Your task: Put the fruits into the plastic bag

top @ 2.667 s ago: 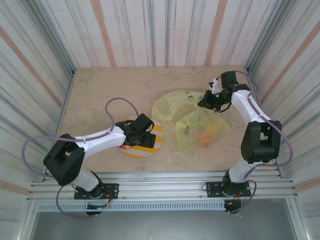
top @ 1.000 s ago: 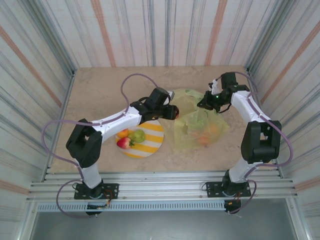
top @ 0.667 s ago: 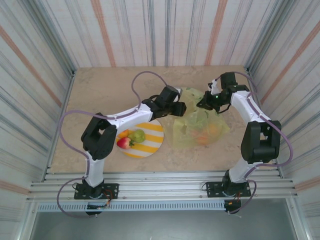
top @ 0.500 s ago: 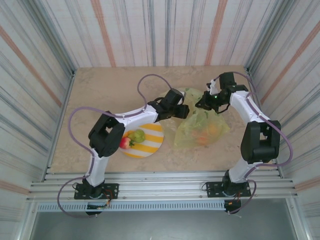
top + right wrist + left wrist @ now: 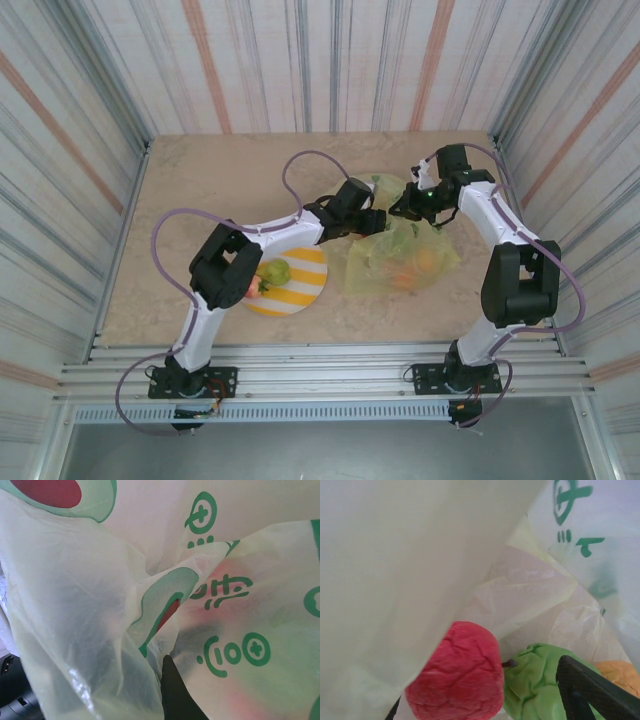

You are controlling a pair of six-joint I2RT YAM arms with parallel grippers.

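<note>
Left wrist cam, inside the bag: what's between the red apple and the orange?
A green apple lies between the red apple and the orange, seen in the left wrist view inside the bag.

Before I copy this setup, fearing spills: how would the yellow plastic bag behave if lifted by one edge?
Probably floppy: the plastic bag is thin and crumples into folds. Likely light itself, but the round fruits inside should sag it and might roll out if tipped.

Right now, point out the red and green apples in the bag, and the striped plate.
red apple (image 5: 455,672), left wrist view, its middle
green apple (image 5: 536,657), left wrist view, its top
striped plate (image 5: 310,285), top external view, right rim
</note>
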